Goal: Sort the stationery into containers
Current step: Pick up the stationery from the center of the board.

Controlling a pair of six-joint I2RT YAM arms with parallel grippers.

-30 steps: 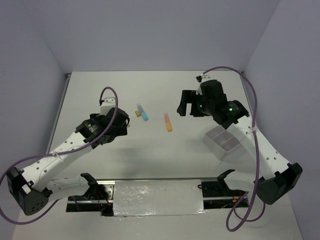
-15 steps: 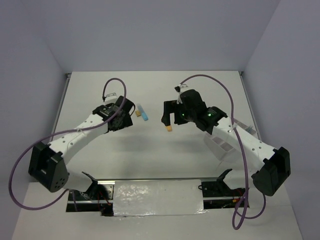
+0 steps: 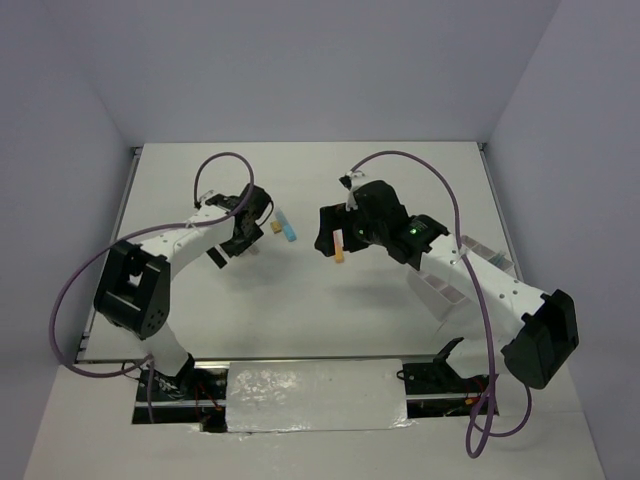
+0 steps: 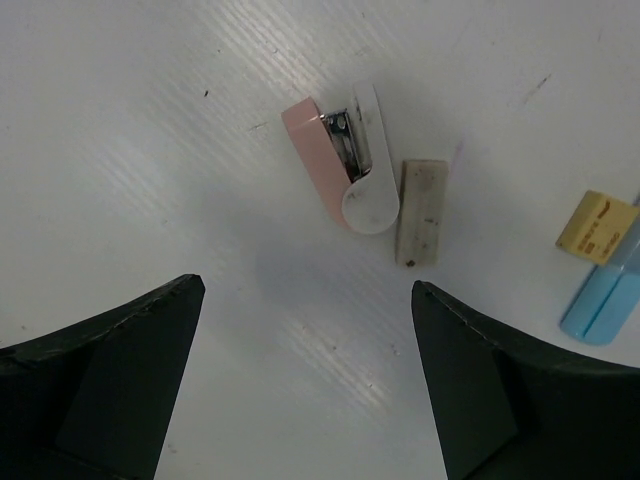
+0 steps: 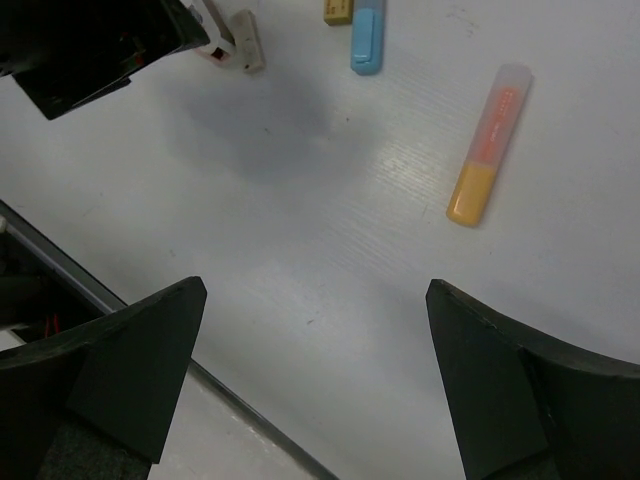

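Top view: shows left gripper spread wide and empty, just left of blue marker and yellow eraser. Right gripper equally wide, above orange marker. White tray at right, partly under right arm.
Left wrist: looks down on pink-white mini stapler just beside tan eraser, ahead of the spread fingers.
Right wrist: has orange marker loose on table, ahead-right, nothing gripped.
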